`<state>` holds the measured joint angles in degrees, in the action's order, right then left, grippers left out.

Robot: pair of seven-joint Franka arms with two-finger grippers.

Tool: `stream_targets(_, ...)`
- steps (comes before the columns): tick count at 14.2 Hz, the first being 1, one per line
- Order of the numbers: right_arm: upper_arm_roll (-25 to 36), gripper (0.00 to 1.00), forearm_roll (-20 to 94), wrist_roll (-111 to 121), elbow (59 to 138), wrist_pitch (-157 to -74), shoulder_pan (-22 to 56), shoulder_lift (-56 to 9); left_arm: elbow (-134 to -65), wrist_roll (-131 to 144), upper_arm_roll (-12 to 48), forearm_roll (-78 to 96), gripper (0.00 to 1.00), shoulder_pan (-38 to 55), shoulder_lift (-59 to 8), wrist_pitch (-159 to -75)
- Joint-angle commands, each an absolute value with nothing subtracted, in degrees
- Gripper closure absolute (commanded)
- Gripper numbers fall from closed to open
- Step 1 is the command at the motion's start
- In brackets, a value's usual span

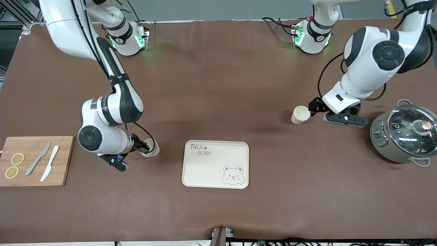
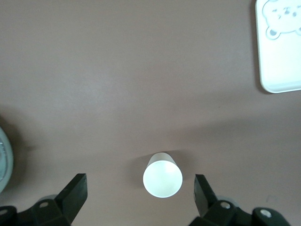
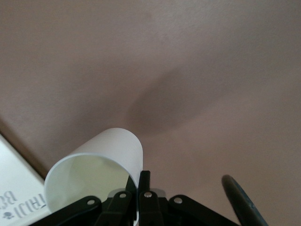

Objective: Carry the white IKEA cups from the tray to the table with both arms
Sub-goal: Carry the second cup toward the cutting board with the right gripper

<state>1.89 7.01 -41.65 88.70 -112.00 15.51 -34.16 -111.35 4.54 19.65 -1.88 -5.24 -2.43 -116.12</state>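
Observation:
One white cup (image 1: pixel 300 114) stands upright on the brown table toward the left arm's end. My left gripper (image 1: pixel 313 106) is open high above it. In the left wrist view the cup (image 2: pixel 162 174) sits between the two spread fingers (image 2: pixel 74 193), touching neither. My right gripper (image 1: pixel 146 147) is shut on the wall of the second white cup (image 1: pixel 152 148), one finger inside the rim and one outside. It holds the cup tilted well above the table, beside the cream bear tray (image 1: pixel 215 164). The right wrist view shows this cup (image 3: pixel 101 162) and its open mouth.
A grey pot with a glass lid (image 1: pixel 406 133) stands at the left arm's end, close to the left arm. A wooden cutting board (image 1: pixel 34 160) with two knives and lemon slices lies at the right arm's end. The tray's corner shows in the left wrist view (image 2: pixel 280 52).

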Motion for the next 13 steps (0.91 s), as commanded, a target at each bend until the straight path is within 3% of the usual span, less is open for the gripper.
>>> stream_targets(1, 1.32, 1.0, 4.05, -38.42, 92.28, -112.76, 13.81, -31.56, -105.74, 4.48, 20.13, -1.32, 0.0, -5.8, -3.25, -111.19)
stream_targets(6, 1.23, 1.0, 3.6, -23.23, 97.55, -112.94, 6.43, -27.6, -99.5, 4.57, 19.69, -1.67, 0.0, -6.06, -4.04, -107.58)
stream_targets(13, 1.23, 1.0, 3.52, -8.18, 102.12, -116.88, -2.01, -27.42, -91.07, 4.57, 19.34, -1.67, 0.0, -6.42, -5.79, -101.96)
